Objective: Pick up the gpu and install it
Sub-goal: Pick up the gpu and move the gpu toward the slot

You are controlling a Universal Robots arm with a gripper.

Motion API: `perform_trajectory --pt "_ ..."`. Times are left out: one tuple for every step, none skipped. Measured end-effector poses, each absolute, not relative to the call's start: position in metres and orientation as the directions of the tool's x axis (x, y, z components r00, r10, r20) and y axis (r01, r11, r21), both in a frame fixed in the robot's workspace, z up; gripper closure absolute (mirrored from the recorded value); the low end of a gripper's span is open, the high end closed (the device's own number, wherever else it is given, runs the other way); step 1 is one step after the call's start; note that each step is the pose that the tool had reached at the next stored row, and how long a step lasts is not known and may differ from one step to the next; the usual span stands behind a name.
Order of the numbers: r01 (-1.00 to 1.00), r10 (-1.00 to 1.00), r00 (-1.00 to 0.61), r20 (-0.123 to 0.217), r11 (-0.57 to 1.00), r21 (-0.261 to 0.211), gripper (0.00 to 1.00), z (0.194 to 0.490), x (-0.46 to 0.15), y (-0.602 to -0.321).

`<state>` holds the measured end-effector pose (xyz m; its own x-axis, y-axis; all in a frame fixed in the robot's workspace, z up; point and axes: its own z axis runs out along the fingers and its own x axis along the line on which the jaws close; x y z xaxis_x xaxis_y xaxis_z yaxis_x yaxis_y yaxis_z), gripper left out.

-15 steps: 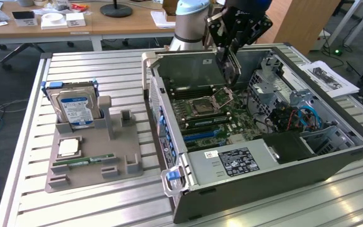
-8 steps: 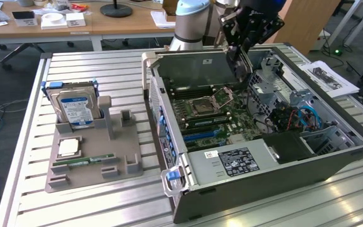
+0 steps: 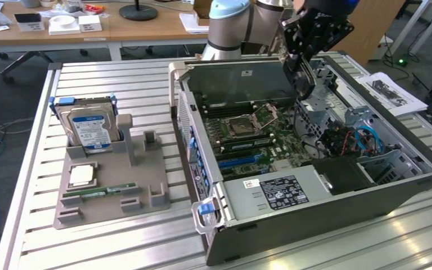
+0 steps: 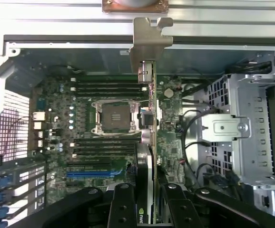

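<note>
The gpu (image 4: 150,118) is a thin dark card seen edge-on in the wrist view, with its silvery bracket (image 4: 149,40) at the far end. My gripper (image 4: 149,206) is shut on it, one black finger (image 4: 123,204) on each face. In the exterior view the gripper (image 3: 303,59) hangs over the far side of the open computer case (image 3: 396,191), holding the gpu (image 3: 301,79) upright above the green motherboard (image 3: 265,132). The card's lower edge looks well above the board, beside the CPU socket (image 4: 114,117).
On the exterior view's left, a grey holder tray (image 3: 107,197) carries a silver hard drive (image 3: 90,129), a CPU chip (image 3: 81,175) and a green RAM stick (image 3: 99,192). A metal drive cage (image 4: 244,128) and cables stand beside the motherboard inside the case.
</note>
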<state>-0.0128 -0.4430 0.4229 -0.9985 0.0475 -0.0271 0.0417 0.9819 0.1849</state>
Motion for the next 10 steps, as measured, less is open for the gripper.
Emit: perform_trajectory --pt "0.042 0.047 -0.999 -0.027 0.982 0.185 0.73 0.423 -0.009 -0.443" --pt "0.042 0.048 -0.998 -0.027 0.982 0.185 0.73 0.423 -0.005 -0.443" --pt "0.042 0.048 -0.999 -0.027 0.982 0.185 0.73 0.423 -0.002 -0.443" --pt "0.042 0.047 -0.999 -0.027 0.982 0.185 0.73 0.423 0.002 -0.443" --pt "0.042 0.047 -0.999 -0.027 0.982 0.185 0.73 0.423 0.005 -0.443" --pt "0.042 0.048 -0.999 -0.026 0.982 0.185 0.73 0.423 0.008 -0.443" --pt "0.042 0.048 -0.999 -0.026 0.982 0.185 0.73 0.423 0.010 -0.443" --pt "0.042 0.048 -0.999 -0.025 0.982 0.184 0.73 0.423 0.013 -0.443" --pt "0.042 0.047 -0.999 -0.024 0.982 0.184 0.73 0.423 0.016 -0.443" --pt "0.042 0.047 -0.999 -0.023 0.982 0.183 0.73 0.423 0.018 -0.443"
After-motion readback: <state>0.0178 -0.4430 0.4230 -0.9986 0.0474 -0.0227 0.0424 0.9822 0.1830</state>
